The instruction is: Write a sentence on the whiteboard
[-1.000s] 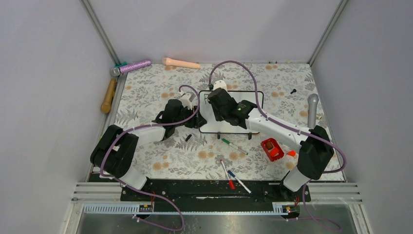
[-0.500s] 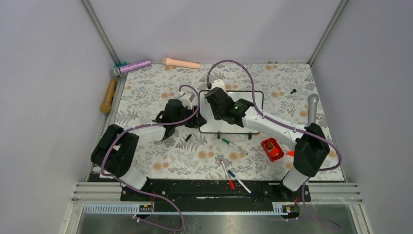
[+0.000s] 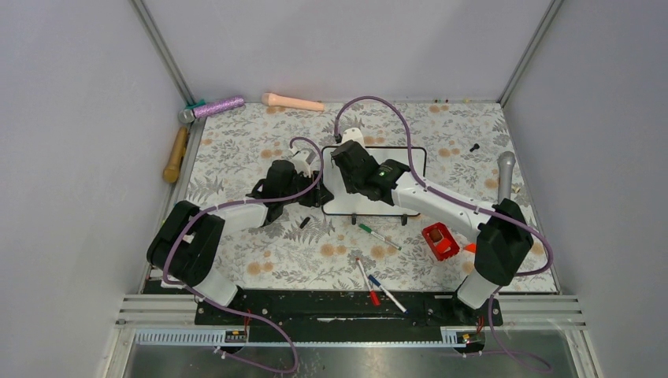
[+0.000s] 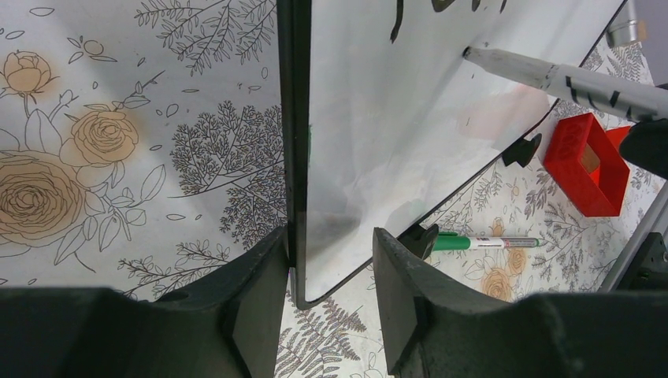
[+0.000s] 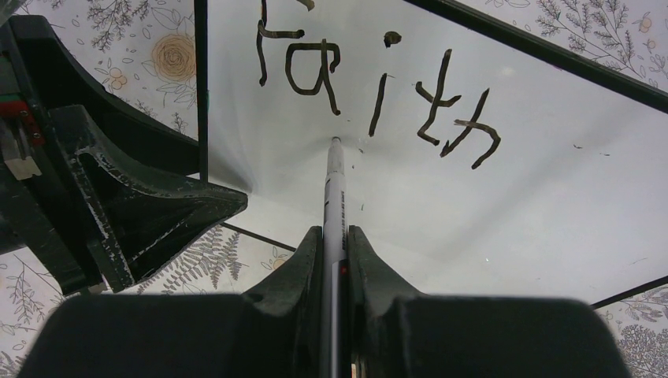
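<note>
Black-framed whiteboard (image 3: 411, 160): resting mid-table on the floral cloth (image 3: 236, 142), between both arms.
Sentence (image 5: 378, 87): showing only "Faith" in black strokes, near the whiteboard's left edge.
Right gripper (image 5: 335, 236): clamping tight on a marker (image 5: 334, 189), whose tip is touching the whiteboard just below "Faith".
Left gripper (image 4: 327, 260): straddling the whiteboard's left frame edge, fingers partway apart; whether they are pinching it, I cannot tell.
Green pen (image 4: 484, 242): lying just beside a whiteboard foot.
</note>
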Controlling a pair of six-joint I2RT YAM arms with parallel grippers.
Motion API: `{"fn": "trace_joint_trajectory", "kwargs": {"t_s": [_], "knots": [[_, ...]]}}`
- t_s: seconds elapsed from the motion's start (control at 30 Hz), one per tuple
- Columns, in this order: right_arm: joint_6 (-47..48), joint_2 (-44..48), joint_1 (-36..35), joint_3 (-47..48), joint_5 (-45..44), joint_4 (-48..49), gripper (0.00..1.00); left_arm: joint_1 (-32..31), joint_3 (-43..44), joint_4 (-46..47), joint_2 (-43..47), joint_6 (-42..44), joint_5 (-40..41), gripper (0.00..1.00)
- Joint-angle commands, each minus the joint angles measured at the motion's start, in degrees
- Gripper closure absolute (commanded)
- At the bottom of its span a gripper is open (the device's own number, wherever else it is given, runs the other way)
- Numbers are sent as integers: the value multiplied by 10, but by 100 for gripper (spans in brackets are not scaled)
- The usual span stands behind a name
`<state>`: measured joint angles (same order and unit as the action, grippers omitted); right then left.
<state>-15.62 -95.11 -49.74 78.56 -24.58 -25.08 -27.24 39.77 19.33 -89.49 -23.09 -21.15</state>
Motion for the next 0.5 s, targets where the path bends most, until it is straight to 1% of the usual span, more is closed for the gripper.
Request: {"fn": "trace_joint_trajectory", "kwargs": {"t_s": [0.0, 0.47], "knots": [[1, 2, -5, 8, -16, -14, 100, 0, 22, 22, -1, 4, -20, 58], [-12, 14, -7, -17, 4, -21, 100, 0, 21, 23, 0, 5, -22, 59]]}}
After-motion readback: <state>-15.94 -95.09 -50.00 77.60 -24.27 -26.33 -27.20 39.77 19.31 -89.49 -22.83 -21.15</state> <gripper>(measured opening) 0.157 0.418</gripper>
